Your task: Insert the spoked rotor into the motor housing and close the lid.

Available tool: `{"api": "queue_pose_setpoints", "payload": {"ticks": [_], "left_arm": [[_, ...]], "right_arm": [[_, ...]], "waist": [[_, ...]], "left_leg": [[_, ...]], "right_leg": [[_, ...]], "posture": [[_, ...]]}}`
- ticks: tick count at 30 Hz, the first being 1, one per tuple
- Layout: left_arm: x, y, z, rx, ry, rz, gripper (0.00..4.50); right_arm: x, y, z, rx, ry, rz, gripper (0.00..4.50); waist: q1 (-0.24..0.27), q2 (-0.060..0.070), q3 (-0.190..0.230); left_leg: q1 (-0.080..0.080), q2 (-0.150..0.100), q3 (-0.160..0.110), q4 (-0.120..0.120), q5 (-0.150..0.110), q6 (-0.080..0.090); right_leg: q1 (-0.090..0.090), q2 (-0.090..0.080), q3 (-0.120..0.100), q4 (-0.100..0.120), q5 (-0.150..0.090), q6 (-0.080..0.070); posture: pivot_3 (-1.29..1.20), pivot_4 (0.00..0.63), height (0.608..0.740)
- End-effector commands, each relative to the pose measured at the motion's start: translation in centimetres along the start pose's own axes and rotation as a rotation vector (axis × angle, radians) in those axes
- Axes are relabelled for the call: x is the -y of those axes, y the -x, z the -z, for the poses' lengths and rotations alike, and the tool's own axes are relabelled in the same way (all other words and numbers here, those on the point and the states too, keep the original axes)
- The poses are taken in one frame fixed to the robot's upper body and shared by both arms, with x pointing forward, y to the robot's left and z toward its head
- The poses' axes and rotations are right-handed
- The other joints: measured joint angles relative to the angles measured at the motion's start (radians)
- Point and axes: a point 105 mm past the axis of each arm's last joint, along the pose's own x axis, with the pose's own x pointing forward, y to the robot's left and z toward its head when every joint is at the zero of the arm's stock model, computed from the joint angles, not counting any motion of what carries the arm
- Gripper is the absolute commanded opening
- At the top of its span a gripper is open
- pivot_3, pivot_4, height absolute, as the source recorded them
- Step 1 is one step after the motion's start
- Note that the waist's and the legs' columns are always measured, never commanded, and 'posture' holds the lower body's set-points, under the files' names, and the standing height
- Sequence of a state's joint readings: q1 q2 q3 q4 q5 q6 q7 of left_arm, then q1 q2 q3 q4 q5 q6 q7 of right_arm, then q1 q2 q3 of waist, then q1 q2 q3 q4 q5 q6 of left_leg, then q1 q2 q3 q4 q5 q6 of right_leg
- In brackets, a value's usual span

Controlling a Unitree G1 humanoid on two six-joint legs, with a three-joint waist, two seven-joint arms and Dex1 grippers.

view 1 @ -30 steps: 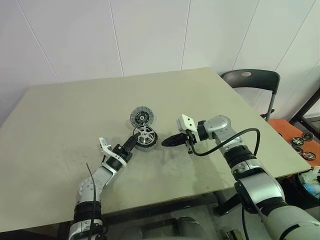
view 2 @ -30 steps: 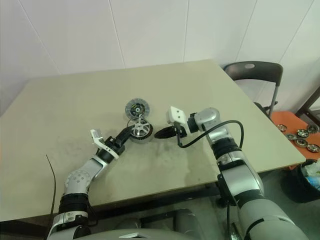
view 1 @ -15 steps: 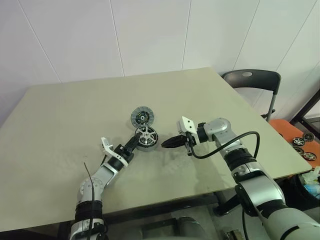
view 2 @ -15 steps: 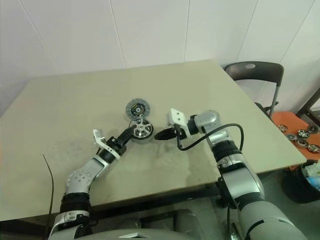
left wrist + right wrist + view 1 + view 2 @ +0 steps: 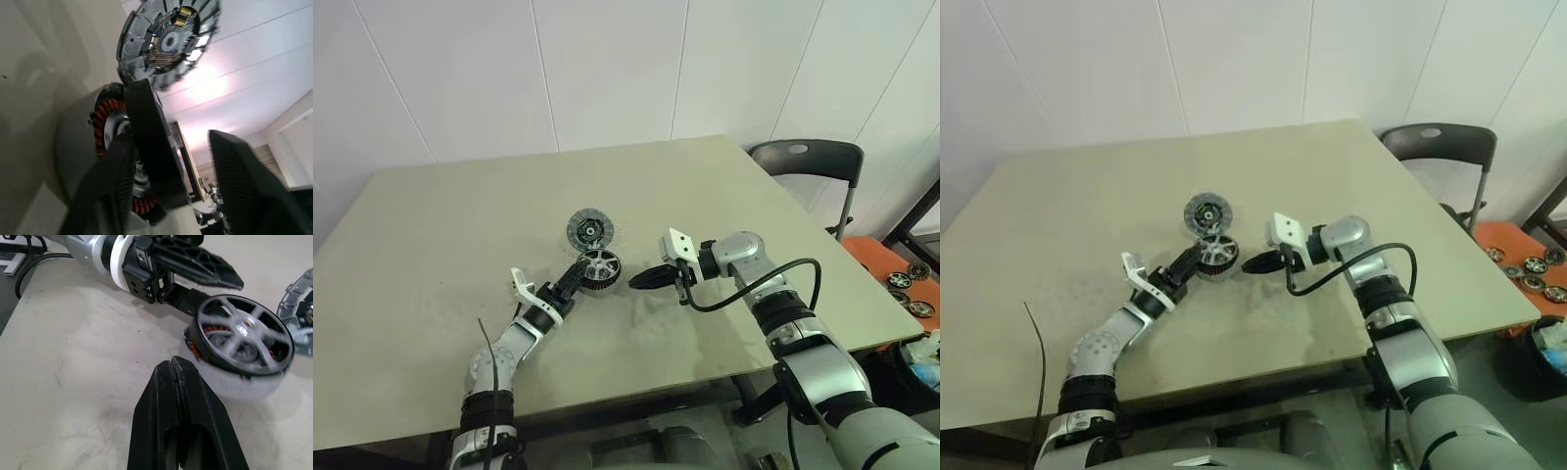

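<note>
White wall panels rise behind a pale olive counter (image 5: pixel 440 235) that fills the middle of the head views, with a dark chair (image 5: pixel 803 157) at its right edge and an orange tray of small wheel-like parts (image 5: pixel 906 284) at the far right. Near the centre of the counter sits the motor housing (image 5: pixel 600 271), a short silvery cup whose copper-brown windings show in the left wrist view. On its top rests the spoked rotor (image 5: pixel 244 335), dark rim and pale spokes, tilted rather than seated flat, as the right wrist view shows. Just above the housing in the head views, close beside it, lies the lid (image 5: pixel 590 229), a flat grey disc with a darker inner ring. From the lower left of the frame the left claw (image 5: pixel 578 272) reaches up to the housing's left side, its two black fingers (image 5: pixel 146 142) parted; one of them lies against the rotor's rim, while whether the other touches anything cannot be told. From the right, the right claw (image 5: pixel 644 280) points leftward at the housing, its fingers pressed together and holding nothing, its tip near the housing but apart from it. A black cable (image 5: pixel 773 274) loops along the right arm.
</note>
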State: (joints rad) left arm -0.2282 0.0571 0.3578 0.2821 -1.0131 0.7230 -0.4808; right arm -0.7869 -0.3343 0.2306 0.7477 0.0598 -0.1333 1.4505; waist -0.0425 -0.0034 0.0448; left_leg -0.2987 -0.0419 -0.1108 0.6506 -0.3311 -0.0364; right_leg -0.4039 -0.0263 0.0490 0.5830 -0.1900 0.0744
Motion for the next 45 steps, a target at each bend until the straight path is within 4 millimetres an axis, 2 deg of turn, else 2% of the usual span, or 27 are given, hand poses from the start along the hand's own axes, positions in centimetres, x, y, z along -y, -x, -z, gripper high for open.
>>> {"api": "queue_pose_setpoints", "payload": {"ticks": [1, 8, 12, 16, 19, 23, 27, 33, 35, 39, 45], "left_arm": [[-0.7, 1.1, 0.1, -0.023, 0.002, -0.045, 2.66], [0.4, 3.6, -1.4, -0.005, -0.046, -0.026, 2.66], [0.2, 4.7, -2.2, 0.017, -0.054, -0.044, 2.66], [-0.3, 5.6, -2.4, 0.033, -0.049, -0.065, 2.66], [0.4, 6.1, -2.6, 0.042, -0.06, -0.045, 2.66], [3.8, 6.7, -2.6, -0.05, -0.293, 0.03, 2.66], [6.5, 7.3, -4.0, -0.118, -0.563, 0.082, 2.66], [7.5, 7.0, -4.2, -0.301, -0.946, 0.134, 2.66], [7.5, 6.5, -3.9, -0.353, -1.004, 0.168, 2.66], [8.0, 5.6, -3.8, -0.357, -1.041, 0.219, 2.66], [8.3, 5.1, -3.7, -0.369, -1.06, 0.255, 2.66]], "right_arm": [[0.4, 0.0, -1.1, 0.014, 0.048, 0.006, 0.0], [0.4, -0.3, -1.0, 0.017, 0.043, 0.011, 0.0], [0.4, -0.5, -0.8, 0.018, 0.039, 0.013, 0.0], [0.4, -0.9, -0.8, 0.02, 0.036, 0.009, 0.0], [0.4, -1.0, -1.0, 0.029, 0.038, 0.008, 0.0], [1.3, -1.0, -2.6, 0.073, 0.085, 0.047, 0.0], [2.7, -1.3, -4.5, 0.125, 0.081, 0.098, 0.0], [3.9, -3.4, -3.8, 0.102, 0.061, 0.178, 0.0], [4.1, -4.6, -3.0, 0.083, 0.03, 0.208, 0.0], [4.6, -5.6, -2.4, 0.08, -0.002, 0.275, 0.0], [5.0, -6.4, -2.8, 0.111, -0.011, 0.328, 0.0]], "waist": [[-0.003, 0.0, 0.0], [-0.008, 0.0, 0.0], [-0.005, 0.0, 0.0], [-0.005, 0.0, 0.0], [-0.008, 0.0, 0.0], [-0.01, -0.001, 0.001], [-0.005, 0.0, 0.001], [-0.004, 0.001, 0.001], [-0.003, 0.001, 0.001], [-0.005, 0.001, 0.001], [-0.017, 0.001, 0.001]], "left_leg": [[0.001, 0.0, 0.0, 0.0, 0.0, 0.0], [0.002, 0.001, 0.0, -0.003, 0.0, 0.0], [0.001, 0.001, 0.0, -0.003, 0.0, 0.0], [0.002, 0.001, 0.0, -0.003, 0.0, 0.0], [0.002, 0.001, 0.001, -0.003, 0.0, 0.0], [-0.001, 0.001, 0.0, -0.003, 0.0, 0.0], [-0.004, 0.001, 0.0, -0.002, 0.001, -0.001], [-0.004, 0.001, 0.0, -0.003, 0.001, -0.002], [-0.005, 0.001, 0.001, -0.003, 0.001, -0.002], [-0.007, 0.001, 0.002, -0.004, 0.001, -0.002], [-0.007, 0.001, 0.001, -0.005, 0.001, -0.002]], "right_leg": [[0.0, 0.0, 0.0, 0.0, 0.0, 0.0], [-0.006, 0.001, 0.0, 0.001, 0.002, 0.003], [-0.006, 0.001, 0.0, 0.001, 0.002, 0.003], [-0.006, 0.0, 0.001, 0.0, 0.001, 0.001], [-0.006, 0.0, 0.001, 0.0, 0.0, 0.0], [-0.009, 0.0, 0.001, 0.0, 0.001, 0.0], [-0.013, 0.0, 0.001, 0.002, 0.001, -0.001], [-0.012, 0.001, 0.0, 0.002, 0.001, -0.002], [-0.012, 0.0, 0.001, 0.001, 0.003, -0.005], [-0.015, 0.0, 0.002, 0.001, 0.003, -0.005], [-0.018, 0.0, 0.002, 0.003, 0.005, -0.002]], "posture": [[0.0, 0.0, 0.74], [0.0, 0.0, 0.74], [0.0, 0.0, 0.74], [0.0, 0.0, 0.74], [0.0, 0.0, 0.74], [0.0, 0.0, 0.74], [0.0, 0.0, 0.74], [0.0, 0.0, 0.74], [0.0, 0.0, 0.74], [0.0, 0.0, 0.74], [0.0, 0.0, 0.74]]}}
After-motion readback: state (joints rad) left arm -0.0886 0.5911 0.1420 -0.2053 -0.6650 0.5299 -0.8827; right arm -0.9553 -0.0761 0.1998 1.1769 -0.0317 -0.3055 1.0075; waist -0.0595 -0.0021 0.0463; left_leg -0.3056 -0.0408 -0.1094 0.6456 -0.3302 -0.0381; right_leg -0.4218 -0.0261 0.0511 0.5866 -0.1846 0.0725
